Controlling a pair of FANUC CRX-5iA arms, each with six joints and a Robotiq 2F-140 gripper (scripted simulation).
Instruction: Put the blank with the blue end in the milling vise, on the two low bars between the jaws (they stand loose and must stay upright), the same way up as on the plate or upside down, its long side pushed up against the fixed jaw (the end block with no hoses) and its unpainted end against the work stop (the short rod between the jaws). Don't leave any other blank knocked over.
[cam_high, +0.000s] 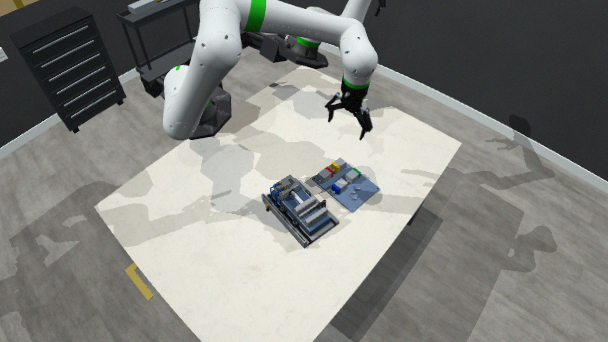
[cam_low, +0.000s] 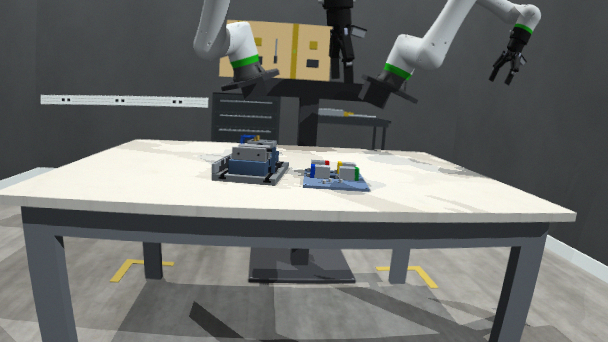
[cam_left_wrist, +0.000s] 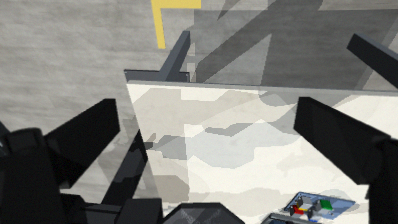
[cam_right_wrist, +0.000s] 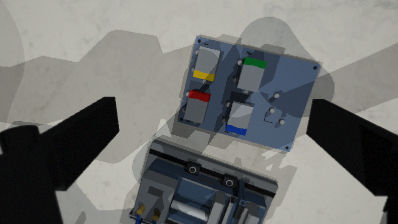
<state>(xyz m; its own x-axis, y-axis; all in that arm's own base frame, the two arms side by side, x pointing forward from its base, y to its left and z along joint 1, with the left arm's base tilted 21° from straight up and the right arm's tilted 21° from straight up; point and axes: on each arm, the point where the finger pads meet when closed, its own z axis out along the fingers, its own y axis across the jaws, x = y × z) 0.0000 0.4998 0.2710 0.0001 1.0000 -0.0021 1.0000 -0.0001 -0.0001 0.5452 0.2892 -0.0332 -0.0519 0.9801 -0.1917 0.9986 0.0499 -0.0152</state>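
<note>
Right tool (cam_high: 346, 127) (cam_low: 342, 80) (cam_right_wrist: 214, 115) hanging wide and empty above the counter (cam_high: 225, 280) (cam_low: 300, 204) (cam_left_wrist: 250, 175) (cam_right_wrist: 60, 25), blue-ended blank (cam_high: 340, 186) (cam_low: 320, 171) (cam_right_wrist: 240, 116) resting on the blue plate (cam_high: 369, 194) (cam_low: 336, 186) (cam_left_wrist: 344, 202) (cam_right_wrist: 300, 80) near the milling vise (cam_high: 299, 236) (cam_low: 248, 167) (cam_right_wrist: 215, 172), left tool (cam_high: 380, 10) (cam_low: 500, 81) (cam_left_wrist: 207, 115) hovering wide, holding nothing.

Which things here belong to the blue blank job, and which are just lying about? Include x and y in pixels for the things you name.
For the job:
- blank with the blue end (cam_high: 341, 186) (cam_low: 320, 171) (cam_right_wrist: 240, 117)
- milling vise (cam_high: 315, 226) (cam_low: 248, 167) (cam_right_wrist: 160, 172)

Not needed, but keep upright:
- red-ended blank (cam_high: 325, 175) (cam_right_wrist: 197, 107)
- yellow-ended blank (cam_high: 340, 163) (cam_right_wrist: 207, 61)
- green-ended blank (cam_high: 353, 175) (cam_low: 347, 173) (cam_right_wrist: 251, 77)
</note>
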